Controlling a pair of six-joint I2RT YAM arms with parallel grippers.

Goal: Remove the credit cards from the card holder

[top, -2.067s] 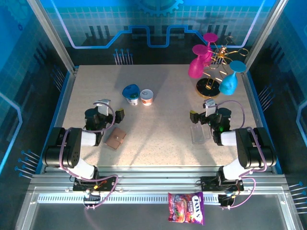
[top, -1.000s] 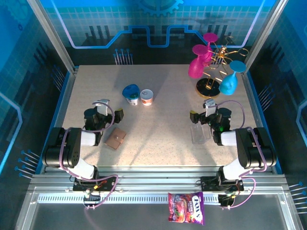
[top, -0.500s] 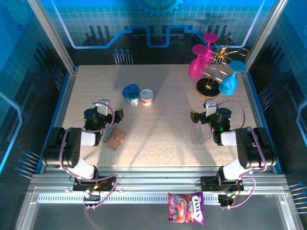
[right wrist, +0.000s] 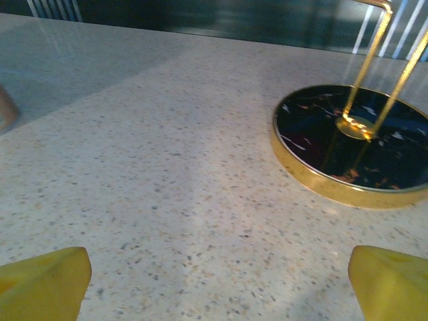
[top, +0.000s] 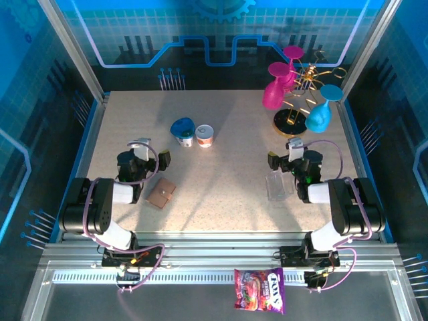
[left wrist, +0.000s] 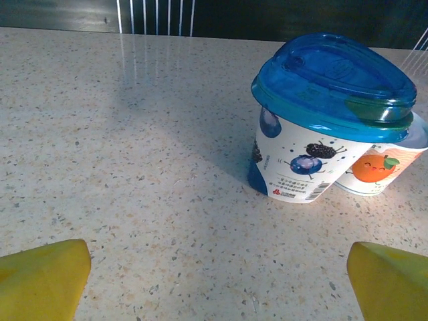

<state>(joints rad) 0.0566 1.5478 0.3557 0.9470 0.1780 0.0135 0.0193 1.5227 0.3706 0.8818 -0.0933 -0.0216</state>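
The brown card holder (top: 161,193) lies closed on the table (top: 227,134). The left gripper (top: 153,152) is just behind the holder, with its fingers wide apart and holding nothing. The right gripper (top: 281,154) is well to the holder's right, its fingers also wide and empty.

Card holder (top: 161,193): small, flat, brown leather, roughly square from above. Closed, outer face up, inner faces and contents hidden. A faint paler line runs across the cover, too small to say whether it is a seam or stitching. Lies flat on the speckled table (top: 221,200), in the left half and toward the near edge. Set at a diagonal, corners pointing along the table's axes.
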